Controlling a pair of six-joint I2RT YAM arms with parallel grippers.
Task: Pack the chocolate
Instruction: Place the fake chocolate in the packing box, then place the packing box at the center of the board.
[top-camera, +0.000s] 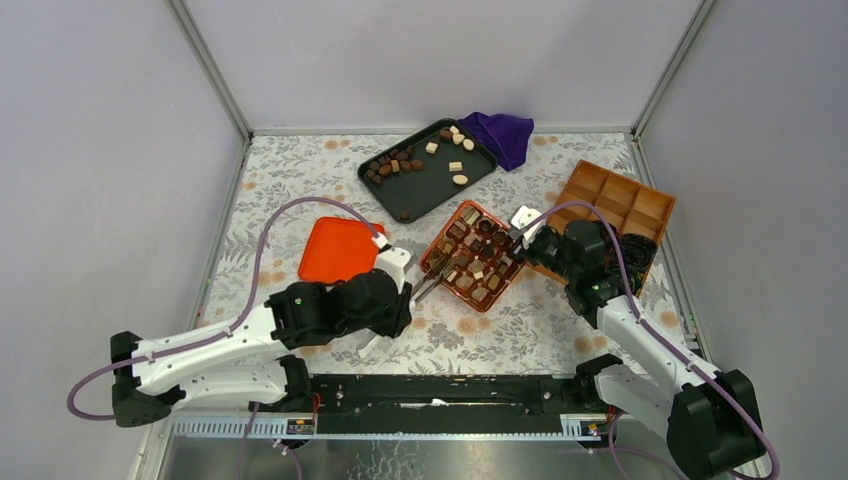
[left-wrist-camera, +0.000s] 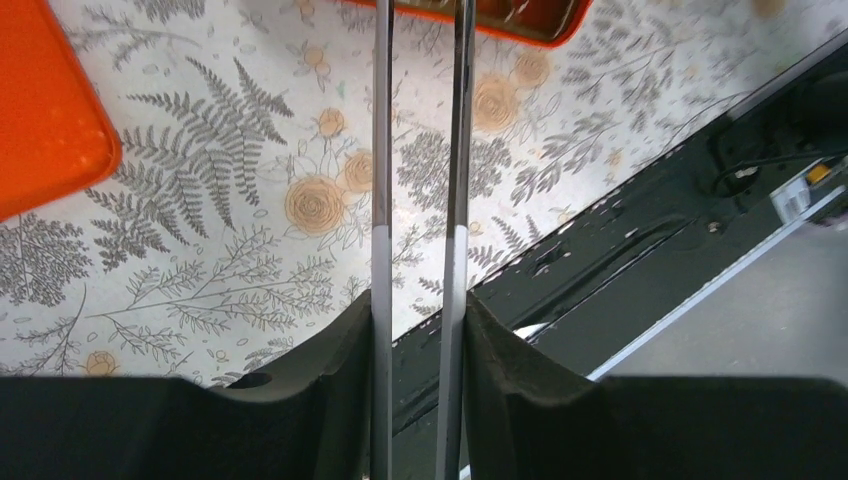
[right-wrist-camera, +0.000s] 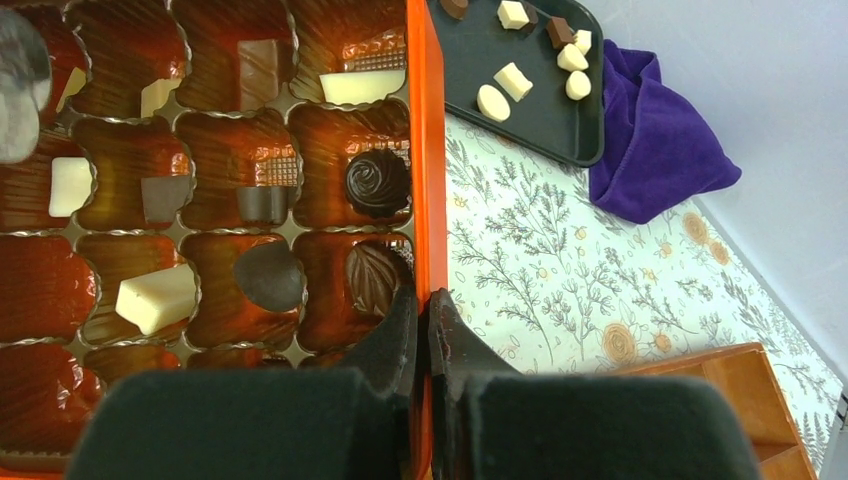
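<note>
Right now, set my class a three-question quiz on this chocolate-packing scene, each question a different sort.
1. True or false: every pocket of the orange box holds a chocolate.
2. The right jaws are shut on: A the orange box's wall; B the purple cloth; C the black tray.
3. Name the tool in the left jaws.
Key: 1 false, several pockets are empty. 2 A. 3 tweezers.

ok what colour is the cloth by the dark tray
The cloth is purple, clearest in the right wrist view, beside the dark tray.
</note>
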